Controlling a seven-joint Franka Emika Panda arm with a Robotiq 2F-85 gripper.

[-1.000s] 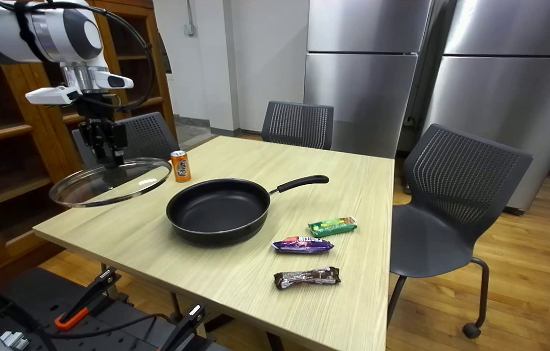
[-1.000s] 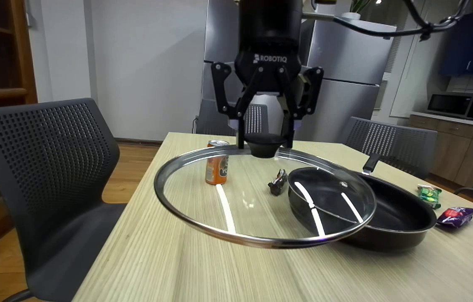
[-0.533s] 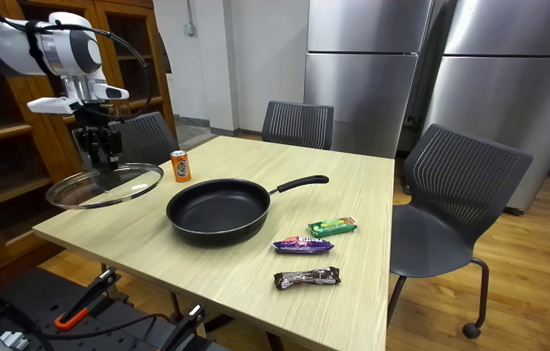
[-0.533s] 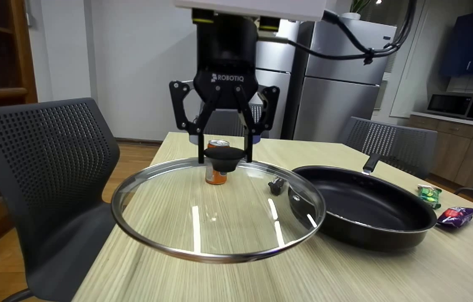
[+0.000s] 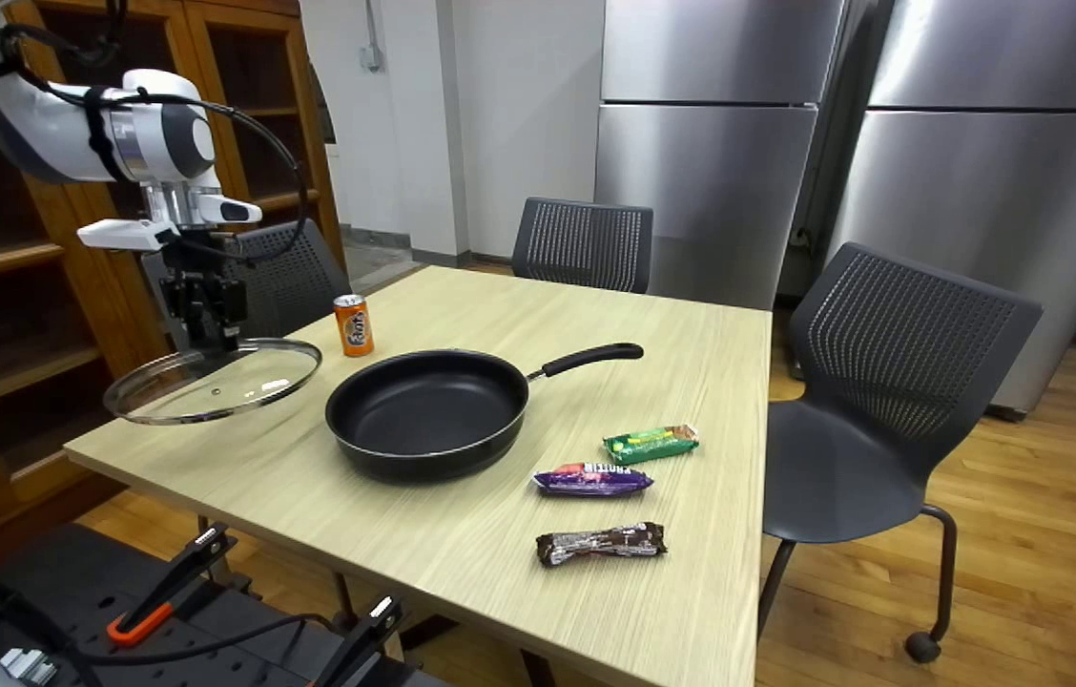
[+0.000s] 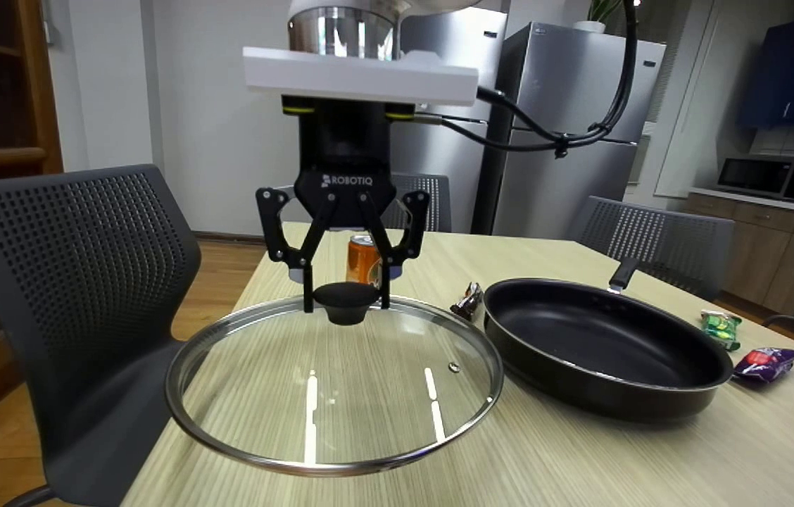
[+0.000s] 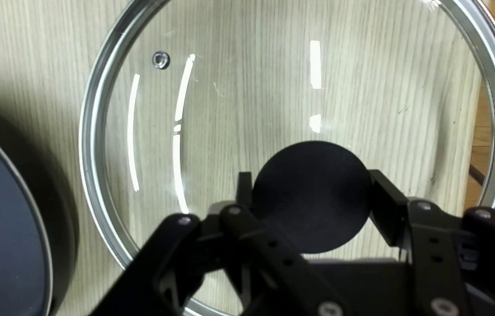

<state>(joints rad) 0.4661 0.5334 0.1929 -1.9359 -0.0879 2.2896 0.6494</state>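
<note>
Glass lid (image 6: 341,394) hangs below the partly spread fingers (image 7: 387,207), which grip its black knob (image 7: 313,193).

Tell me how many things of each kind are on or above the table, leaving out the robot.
Frying pan: 1
Glass lid, held by its black knob in the gripper: 1
Fanta can: 1
Wrapped snack bars: 3 (green, purple, brown)
Dark wrapped item beside the frying pan, perhaps another bar: 1
Total: 7
</note>
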